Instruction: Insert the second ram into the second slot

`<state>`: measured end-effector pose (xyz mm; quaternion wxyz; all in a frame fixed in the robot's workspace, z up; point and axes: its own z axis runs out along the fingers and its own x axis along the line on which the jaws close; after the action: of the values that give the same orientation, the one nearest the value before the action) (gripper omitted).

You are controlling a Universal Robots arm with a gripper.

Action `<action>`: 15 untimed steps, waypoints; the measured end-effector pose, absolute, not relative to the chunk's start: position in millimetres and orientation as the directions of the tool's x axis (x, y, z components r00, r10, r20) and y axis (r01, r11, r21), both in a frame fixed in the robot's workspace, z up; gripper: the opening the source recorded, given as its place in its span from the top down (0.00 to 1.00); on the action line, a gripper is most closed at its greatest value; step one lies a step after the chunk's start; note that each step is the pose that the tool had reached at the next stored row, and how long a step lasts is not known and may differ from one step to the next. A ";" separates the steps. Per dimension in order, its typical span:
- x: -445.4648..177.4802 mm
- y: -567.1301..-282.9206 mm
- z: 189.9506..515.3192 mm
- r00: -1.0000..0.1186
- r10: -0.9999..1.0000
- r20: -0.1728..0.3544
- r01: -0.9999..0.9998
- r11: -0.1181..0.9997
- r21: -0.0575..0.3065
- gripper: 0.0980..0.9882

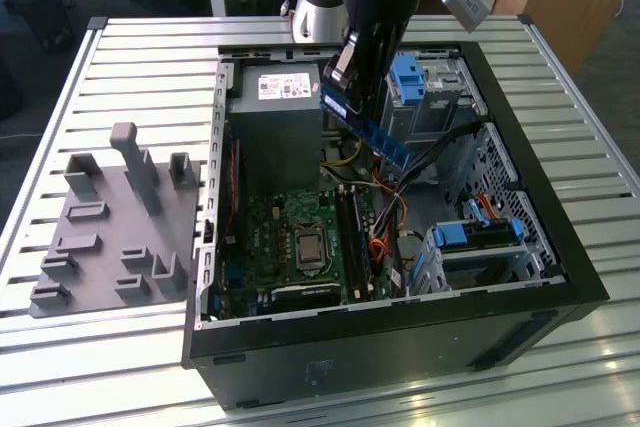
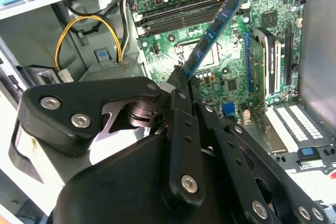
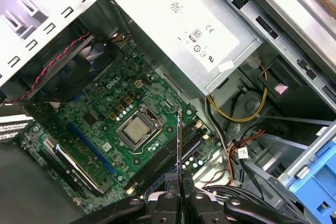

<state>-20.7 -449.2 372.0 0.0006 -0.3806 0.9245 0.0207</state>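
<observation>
Blue second ram (image 2: 217, 27), clamped in gripper (image 2: 181, 77) jaws, hangs over motherboard (image 2: 169, 40) beside yellow cables (image 2: 89, 18).

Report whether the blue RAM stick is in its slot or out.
Out. The claw holds the second ram in the air above the motherboard, tilted, clear of the memory slots.

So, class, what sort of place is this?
Probably a robotics lab or test bench for computer assembly: an open desktop PC case on a slatted metal table, a grey parts fixture, and a RAM stick in the jaws.
</observation>
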 end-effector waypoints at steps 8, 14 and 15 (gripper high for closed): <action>-20.7 -449.2 372.1 -0.745 -0.666 -0.017 -0.667 0.745 0.038 0.96; -20.7 -449.2 372.0 -0.770 -0.638 -0.017 -0.638 0.769 0.038 0.96; -20.7 -449.2 372.0 -0.774 -0.633 -0.017 -0.633 0.773 0.038 0.96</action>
<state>-20.7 -449.2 372.0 0.0016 -0.3361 0.9416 0.0206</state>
